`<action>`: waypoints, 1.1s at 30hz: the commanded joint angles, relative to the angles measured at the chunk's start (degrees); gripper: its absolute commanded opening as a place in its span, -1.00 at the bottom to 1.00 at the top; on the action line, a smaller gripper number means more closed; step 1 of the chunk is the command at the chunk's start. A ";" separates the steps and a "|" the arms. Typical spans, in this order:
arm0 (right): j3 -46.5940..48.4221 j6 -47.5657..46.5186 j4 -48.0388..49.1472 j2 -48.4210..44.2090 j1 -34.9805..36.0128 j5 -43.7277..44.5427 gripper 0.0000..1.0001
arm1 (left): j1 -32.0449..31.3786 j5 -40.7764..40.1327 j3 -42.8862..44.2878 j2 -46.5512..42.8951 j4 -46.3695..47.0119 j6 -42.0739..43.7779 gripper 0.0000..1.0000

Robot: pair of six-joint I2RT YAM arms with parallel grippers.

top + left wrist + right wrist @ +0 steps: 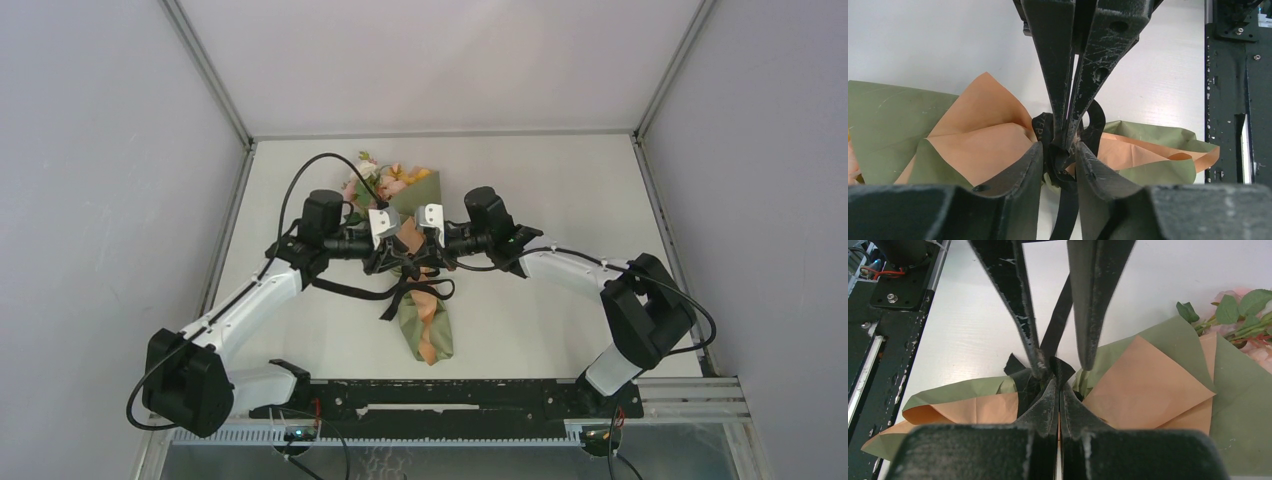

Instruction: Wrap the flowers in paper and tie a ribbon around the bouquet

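Ribbon was judged limp and slippery, best pinched close against the bouquet's crushable waist at frame centre. Right gripper clenched it; left gripper stood parted astride it.

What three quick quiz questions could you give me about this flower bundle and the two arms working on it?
1. True or false: the bouquet stands upright.
2. The ribbon around its waist is: A red, B black, C white.
3. Which one is shut, the left tool or the right tool?

Key:
1. False. It lies flat.
2. B.
3. The right tool, pinched on the ribbon. The left tool's fingers stand apart.
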 commanded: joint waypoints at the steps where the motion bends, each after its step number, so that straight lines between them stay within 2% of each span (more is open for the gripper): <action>1: 0.76 -1.02 1.21 -1.96 0.37 -0.63 -1.00 | -0.22 1.48 -0.68 0.11 -1.34 2.37 -0.40; 2: 0.73 -1.02 1.21 -1.97 0.37 -0.70 -1.00 | -0.28 1.85 -0.60 0.14 -1.48 2.43 -0.57; 3: 0.72 -1.07 1.21 -1.95 0.42 -0.73 -1.00 | -0.31 2.17 -0.60 0.12 -1.51 2.53 -0.65; 4: 0.71 -1.05 1.21 -1.89 0.38 -0.85 -1.00 | -0.35 2.34 -0.63 0.09 -1.47 2.69 -0.86; 5: 0.74 -0.87 1.21 -1.88 0.40 -0.88 -1.00 | -0.39 2.42 -0.52 0.11 -1.32 2.59 -0.98; 6: 0.77 -0.50 1.30 -1.79 0.40 -0.83 -0.92 | -0.42 2.20 -0.50 -0.02 -1.01 2.19 -1.00; 10: 0.75 6.45 1.83 -2.75 -1.74 1.27 -0.16 | 0.25 -2.27 -1.76 -1.09 2.19 -2.47 -1.00; 11: 0.76 9.17 1.60 -2.98 -3.10 1.71 -0.05 | 0.75 -3.27 -2.40 -1.61 2.81 -2.98 -1.00; 14: 0.75 15.85 -1.41 -2.09 -6.91 5.48 0.05 | 2.19 -5.60 -4.48 -3.14 4.28 -2.57 -1.00; 18: 0.72 17.32 -5.24 1.93 -7.41 7.35 0.26 | 2.58 -5.75 -5.65 -4.35 4.81 -2.25 -1.00; 21: 0.69 17.31 -4.45 3.66 -6.70 8.22 0.25 | 2.69 -6.04 -6.12 -4.70 5.19 -2.55 -1.00; 23: 0.77 17.26 -3.97 4.06 -6.51 8.03 0.10 | 2.93 -6.39 -6.29 -4.97 5.47 -2.93 -1.00; 25: 0.76 17.49 -3.56 4.58 -6.19 7.55 0.04 | 3.15 -6.59 -6.45 -5.23 5.65 -3.08 -1.00; 33: 0.72 16.09 -1.19 6.14 -4.29 7.74 0.03 | 3.47 -6.90 -7.43 -5.90 6.69 -3.72 -1.00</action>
